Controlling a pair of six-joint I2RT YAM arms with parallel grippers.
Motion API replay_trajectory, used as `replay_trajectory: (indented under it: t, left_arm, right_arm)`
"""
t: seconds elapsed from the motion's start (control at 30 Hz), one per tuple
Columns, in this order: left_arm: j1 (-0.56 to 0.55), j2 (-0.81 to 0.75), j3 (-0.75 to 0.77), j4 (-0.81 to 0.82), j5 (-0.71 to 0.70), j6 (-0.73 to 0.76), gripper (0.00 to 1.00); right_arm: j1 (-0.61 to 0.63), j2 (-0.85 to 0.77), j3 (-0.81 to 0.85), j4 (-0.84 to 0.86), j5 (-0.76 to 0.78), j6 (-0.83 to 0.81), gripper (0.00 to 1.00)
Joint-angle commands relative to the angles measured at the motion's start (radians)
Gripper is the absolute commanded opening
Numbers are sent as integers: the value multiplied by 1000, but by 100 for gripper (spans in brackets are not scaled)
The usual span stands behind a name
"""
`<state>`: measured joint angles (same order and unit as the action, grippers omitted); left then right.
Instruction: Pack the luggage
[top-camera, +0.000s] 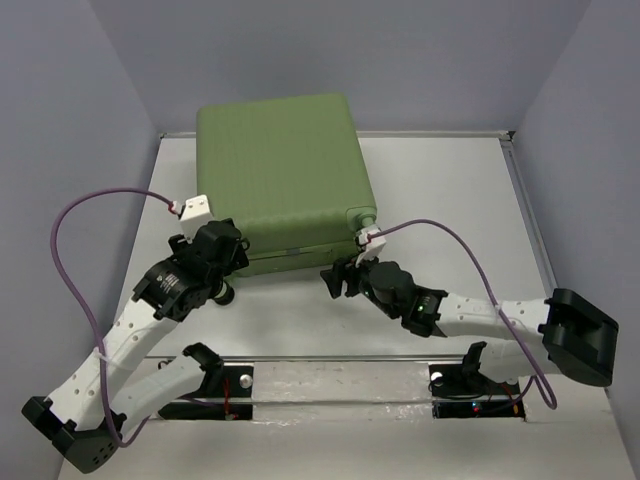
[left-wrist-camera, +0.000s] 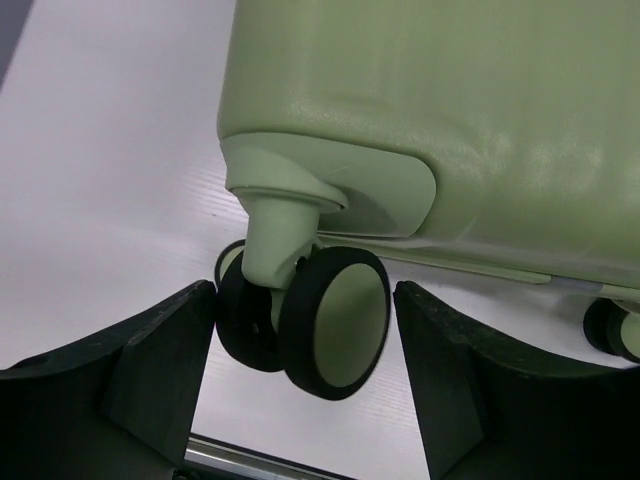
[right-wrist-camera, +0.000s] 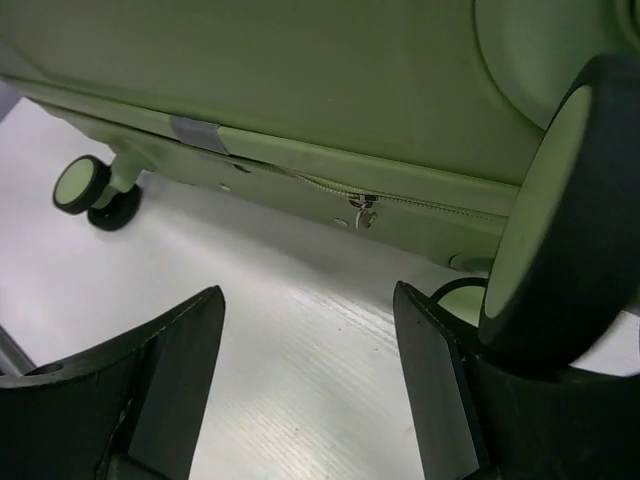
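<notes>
The luggage (top-camera: 280, 175), a light-green ribbed suitcase, lies flat and closed at the back of the table. My left gripper (top-camera: 224, 285) is at its near-left corner. In the left wrist view the left gripper (left-wrist-camera: 305, 330) is open, and its fingers stand on either side of a black-and-green wheel (left-wrist-camera: 335, 320). My right gripper (top-camera: 338, 280) is at the near-right corner, open and empty. In the right wrist view the right gripper (right-wrist-camera: 310, 340) has bare table between its fingers. Another wheel (right-wrist-camera: 560, 220) sits against the right finger's outer side. The zipper pull (right-wrist-camera: 363, 208) hangs on the closed seam.
The white table (top-camera: 450, 220) is walled at the back and on both sides. A metal rail (top-camera: 330, 365) runs along the near edge between the arm bases. Purple cables (top-camera: 75, 215) loop from both wrists. A grey tape patch (right-wrist-camera: 200, 133) sits on the luggage seam.
</notes>
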<state>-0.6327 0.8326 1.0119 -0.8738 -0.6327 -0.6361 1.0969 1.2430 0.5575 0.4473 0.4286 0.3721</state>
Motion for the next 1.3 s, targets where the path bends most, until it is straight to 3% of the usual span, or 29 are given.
replay_trajectory:
  t: [0.0, 0.4, 0.57, 0.87, 1.03, 1.27]
  left_arm:
    - [-7, -38, -64, 147, 137, -51, 80]
    - [-9, -168, -168, 222, 99, -108, 70]
    - [-9, -187, -210, 294, 148, -111, 66]
    - [-9, -260, -285, 378, 200, -125, 51]
    - [-9, -270, -311, 407, 211, -116, 48]
    - [-9, -296, -305, 418, 199, -96, 42]
  right_arm:
    - [-37, 59, 81, -10, 6, -9, 74]
    - [-98, 104, 113, -21, -4, -7, 75]
    - [-108, 107, 110, -38, 16, -12, 75]
    - [-180, 182, 137, 46, 13, -106, 56]
    - [-200, 245, 159, 181, -34, -173, 51]
    - [-224, 338, 234, 228, -89, -225, 47]
